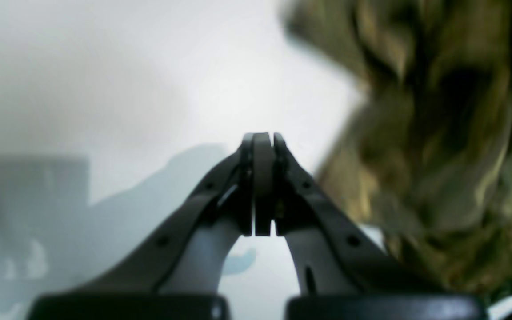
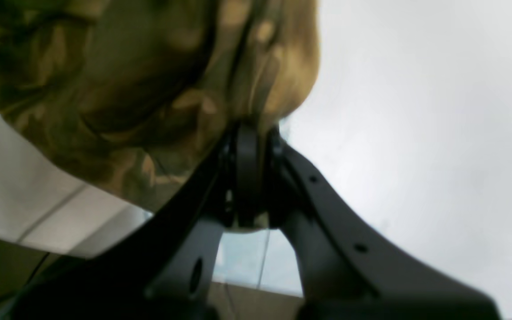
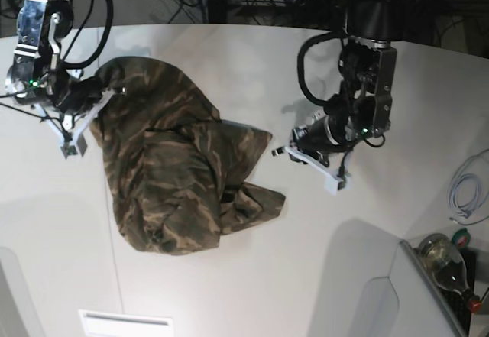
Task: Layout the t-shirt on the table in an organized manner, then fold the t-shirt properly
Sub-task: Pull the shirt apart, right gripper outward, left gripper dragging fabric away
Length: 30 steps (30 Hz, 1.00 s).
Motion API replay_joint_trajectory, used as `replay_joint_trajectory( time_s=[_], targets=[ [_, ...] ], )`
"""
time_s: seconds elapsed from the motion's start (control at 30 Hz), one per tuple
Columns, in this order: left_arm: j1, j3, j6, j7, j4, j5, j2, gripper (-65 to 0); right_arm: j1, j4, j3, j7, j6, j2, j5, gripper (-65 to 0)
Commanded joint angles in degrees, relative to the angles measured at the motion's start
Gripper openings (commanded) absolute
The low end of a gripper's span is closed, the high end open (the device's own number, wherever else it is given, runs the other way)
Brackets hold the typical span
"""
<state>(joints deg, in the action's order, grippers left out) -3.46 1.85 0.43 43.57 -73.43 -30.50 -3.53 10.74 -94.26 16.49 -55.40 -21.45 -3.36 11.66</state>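
Right gripper (image 2: 249,133) pinches t-shirt (image 3: 179,176) edge; left gripper (image 1: 262,138) closed empty, should regrab hem and spread taut.

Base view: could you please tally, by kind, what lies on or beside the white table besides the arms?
T-shirt, camouflage, crumpled on the table: 1
Coiled white cable: 1
Bottle: 1
Green tape roll: 1
Total: 4
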Motion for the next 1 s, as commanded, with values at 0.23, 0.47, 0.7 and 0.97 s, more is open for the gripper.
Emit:
replay_joint_trajectory(
  time_s=[0.23,0.47,0.7,0.97],
  targets=[
    [2.01,0.22,-0.12,-1.42,-0.55,-0.49,4.01,-12.5,3.81,-0.82,0.26,5.24,-0.13,-0.38,0.34,-65.0],
    [1.75,-0.48,-0.21,-5.46,0.07,-0.58,4.63,-11.7,4.69,-0.82,0.26,5.33,-0.13,-0.47,0.34,-65.0],
    [-1.50,-0.48,-0.65,-9.77,10.62,-0.58,5.86,-11.7,4.69,-0.82,0.26,5.33,-0.13,-0.47,0.34,-65.0],
    [-3.70,-0.48,-6.45,-9.86,18.35,-0.31,7.35,-15.8,4.69,-0.82,0.26,5.33,-0.13,-0.47,0.34,-65.0]
  ],
)
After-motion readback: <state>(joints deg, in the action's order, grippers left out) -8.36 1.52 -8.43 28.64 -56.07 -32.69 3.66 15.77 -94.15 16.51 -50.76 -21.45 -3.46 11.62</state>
